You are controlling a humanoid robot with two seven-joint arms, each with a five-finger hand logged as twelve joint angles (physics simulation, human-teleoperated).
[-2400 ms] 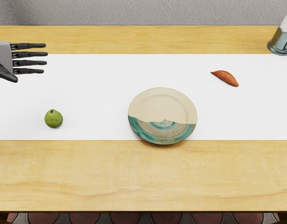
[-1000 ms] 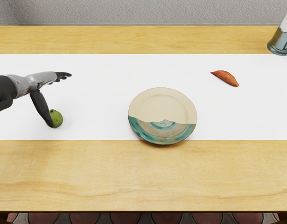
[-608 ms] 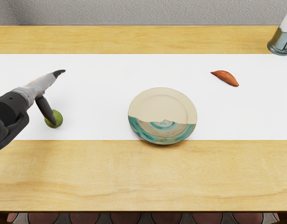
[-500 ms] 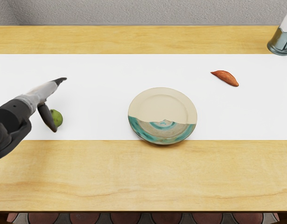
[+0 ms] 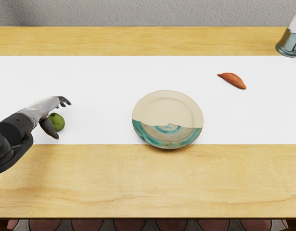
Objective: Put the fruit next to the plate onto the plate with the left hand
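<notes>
Left hand point(image 5: 48, 108), low at the left edge of the frame, is at the green fruit point(image 5: 58, 121) but not yet wrapped on it, dark fingers point(image 5: 64, 101) partly curled beyond and clear of it and the dark thumb against its lower left side. I judge this the grasp step, with the lift not yet begun. The fruit is small, round and smooth, so it could roll from a loose hold. The next move calls for a firm hold, then a carry toward frame centre to the plate point(image 5: 162, 107), a shallow glazed ceramic disc, cream with a teal lower part, well apart on the flat white runner point(image 5: 114, 72).
</notes>
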